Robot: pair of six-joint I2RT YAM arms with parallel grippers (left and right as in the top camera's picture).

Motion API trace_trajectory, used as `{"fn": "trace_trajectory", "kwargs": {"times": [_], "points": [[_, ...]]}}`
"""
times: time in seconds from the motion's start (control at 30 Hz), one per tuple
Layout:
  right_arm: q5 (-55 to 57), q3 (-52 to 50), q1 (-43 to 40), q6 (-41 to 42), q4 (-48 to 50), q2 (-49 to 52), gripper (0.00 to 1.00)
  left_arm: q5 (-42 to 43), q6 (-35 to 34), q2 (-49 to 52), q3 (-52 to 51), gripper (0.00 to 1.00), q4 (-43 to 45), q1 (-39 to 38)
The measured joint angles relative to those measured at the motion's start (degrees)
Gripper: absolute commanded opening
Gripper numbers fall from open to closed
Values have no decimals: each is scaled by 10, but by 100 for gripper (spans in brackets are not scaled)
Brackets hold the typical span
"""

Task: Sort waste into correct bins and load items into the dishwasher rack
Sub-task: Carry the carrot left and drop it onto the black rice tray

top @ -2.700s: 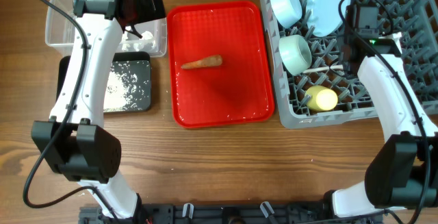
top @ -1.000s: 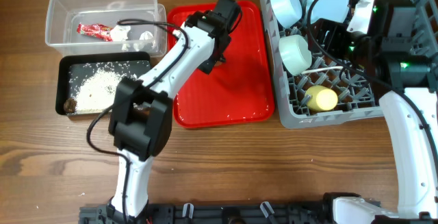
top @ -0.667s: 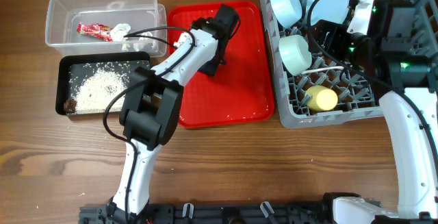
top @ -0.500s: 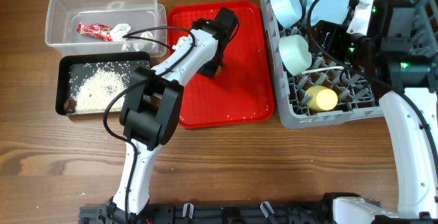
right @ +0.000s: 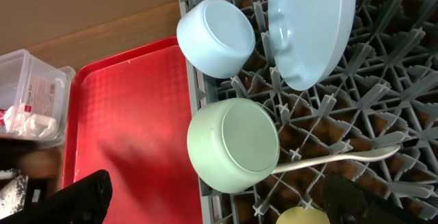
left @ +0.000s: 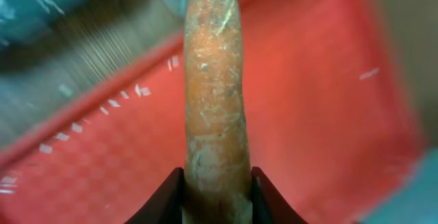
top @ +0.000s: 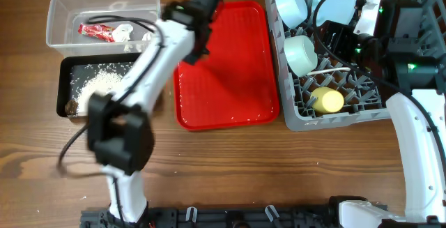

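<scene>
My left gripper (left: pixel 217 198) is shut on the thick end of an orange carrot (left: pixel 212 101), which hangs above the left rim of the red tray (left: pixel 308 114). In the overhead view the left gripper (top: pixel 190 49) is blurred and the carrot is hidden under it. The clear tub (top: pixel 66 5) holds a red wrapper (top: pixel 93 31) and white tissue (top: pixel 127 33). The black tray (top: pixel 64 66) holds rice (top: pixel 97 85) and a brown scrap (top: pixel 70 106). My right gripper (right: pixel 222 202) stands open over the grey rack (top: pixel 418 61), nothing between its fingers.
In the rack stand a light-blue plate (right: pixel 311 25), a pale blue bowl (right: pixel 215 38), a pale green bowl (right: pixel 234 145), a yellow cup (top: pixel 327 101) and a white spoon (top: pixel 331 70). The red tray (top: pixel 223 74) lies between bins and rack.
The left gripper closed on the carrot on the red tray, lifted it and swung left toward the bins. The right arm has risen and its gripper has opened.
</scene>
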Motion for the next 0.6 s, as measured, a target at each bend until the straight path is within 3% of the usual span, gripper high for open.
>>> {"fn": "trace_trajectory", "kwargs": {"times": [0.13,0.3,0.47,0.6], "points": [[2,0,0,0,0,0,100,-21,8,-101,2,30,-55,71],[10,0,0,0,0,0,100,-33,9,-108,-12,31,-80,183],[10,0,0,0,0,0,100,-11,12,-85,-124,35,-24,274],[10,0,0,0,0,0,100,0,15,-68,-228,40,76,306]]}}
